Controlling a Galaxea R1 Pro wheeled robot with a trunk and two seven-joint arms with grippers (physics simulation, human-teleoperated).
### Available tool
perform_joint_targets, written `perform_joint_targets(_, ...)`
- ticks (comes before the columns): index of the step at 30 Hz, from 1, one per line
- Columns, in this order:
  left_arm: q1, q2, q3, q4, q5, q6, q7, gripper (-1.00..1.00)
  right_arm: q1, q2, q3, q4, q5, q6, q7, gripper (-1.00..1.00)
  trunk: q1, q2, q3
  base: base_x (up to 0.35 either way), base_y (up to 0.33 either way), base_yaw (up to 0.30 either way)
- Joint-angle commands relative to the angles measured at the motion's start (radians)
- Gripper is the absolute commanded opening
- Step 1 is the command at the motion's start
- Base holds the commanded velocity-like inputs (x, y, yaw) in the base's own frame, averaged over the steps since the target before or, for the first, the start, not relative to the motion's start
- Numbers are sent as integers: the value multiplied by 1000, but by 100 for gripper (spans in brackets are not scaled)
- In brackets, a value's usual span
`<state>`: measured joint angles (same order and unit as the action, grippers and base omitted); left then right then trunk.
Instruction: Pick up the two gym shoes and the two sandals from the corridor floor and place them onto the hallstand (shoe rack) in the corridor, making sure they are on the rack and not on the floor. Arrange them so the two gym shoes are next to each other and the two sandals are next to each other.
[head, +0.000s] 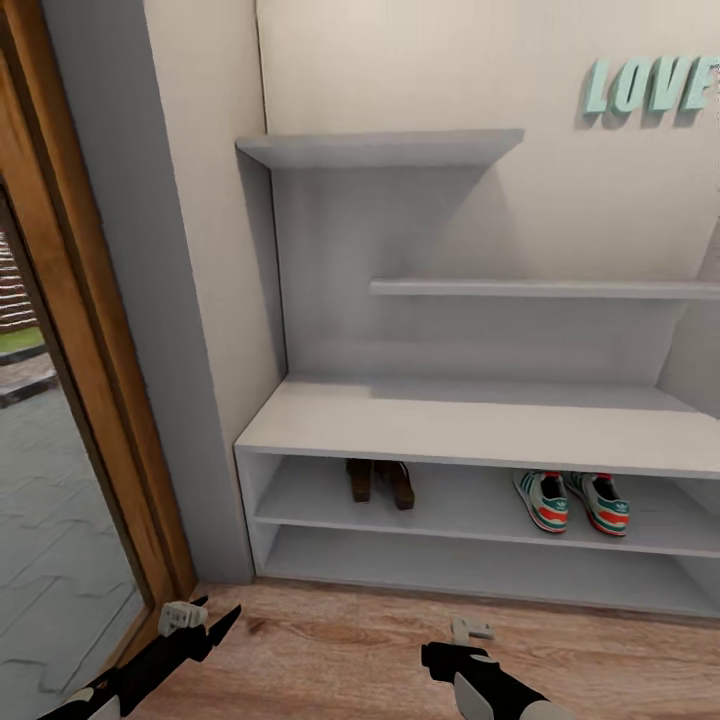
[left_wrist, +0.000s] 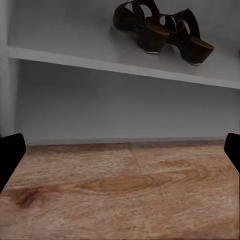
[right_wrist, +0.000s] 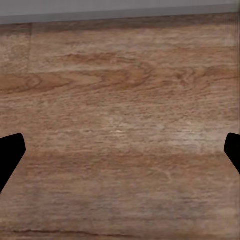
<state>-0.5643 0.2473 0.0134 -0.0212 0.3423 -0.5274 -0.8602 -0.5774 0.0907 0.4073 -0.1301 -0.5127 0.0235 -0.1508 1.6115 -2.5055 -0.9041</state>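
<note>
Hallstand (head: 470, 425) upper shelf: my two sandals (head: 380, 481) side by side at its left end; two gym shoes (head: 571, 500) paired toward its right.
Lower shelf: right end cut off.
My grippers, left (head: 205, 625) and right (head: 462, 640): both spread, empty, above the corridor floor (head: 330, 650).

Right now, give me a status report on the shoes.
Both grippers open, empty: left, right. Brown sandals and green-striped cream sneakers paired on grey rack's upper shelf. Nothing obstructing.
</note>
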Motion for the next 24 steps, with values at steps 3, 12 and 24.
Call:
perform_joint_targets(3, 15, 0, 1, 1, 3, 35, 18, 100, 0, 0, 8, -1, -7, 3, -6, 100, -2, 0, 11, 0, 0, 0)
perform_joint_targets(12, 47, 0, 0, 1, 1, 55, 108, 100, -1, 0, 8, 0, -7, 3, -6, 100, -6, 2, 45, 0, 0, 0)
perform_joint_targets(24, 64, 0, 0, 1, 1, 58, 129, 100, 0, 0, 8, 0, -7, 3, -6, 100, -11, 5, 89, 0, 0, 0)
